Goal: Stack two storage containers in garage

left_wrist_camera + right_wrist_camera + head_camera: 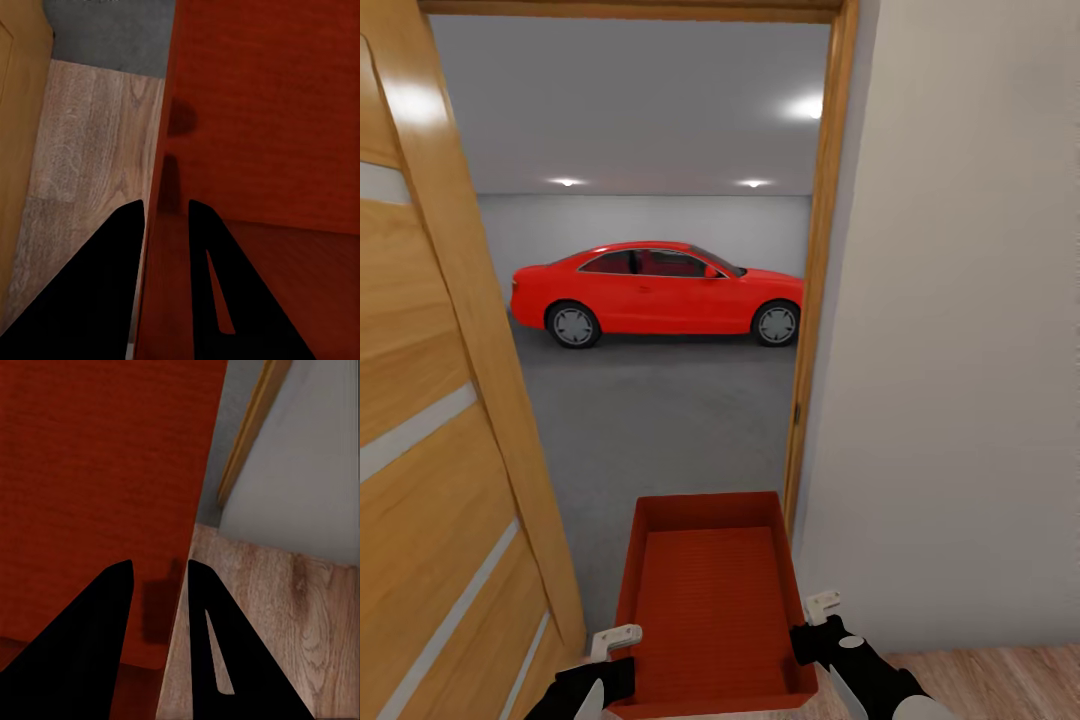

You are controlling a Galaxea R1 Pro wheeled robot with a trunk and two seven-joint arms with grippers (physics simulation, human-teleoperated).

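Tools first: left tool (pixel 610 650) and right tool (pixel 815 620) each pinched a side wall of the storage container (pixel 710 600), carrying it level so it'd fit through the doorway (pixel 815 300) toward the garage floor (pixel 660 410), red car (pixel 657 292) beyond.

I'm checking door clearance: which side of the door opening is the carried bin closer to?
The right jamb: the storage container nearly meets it, while floor shows between it and the open door on the left.
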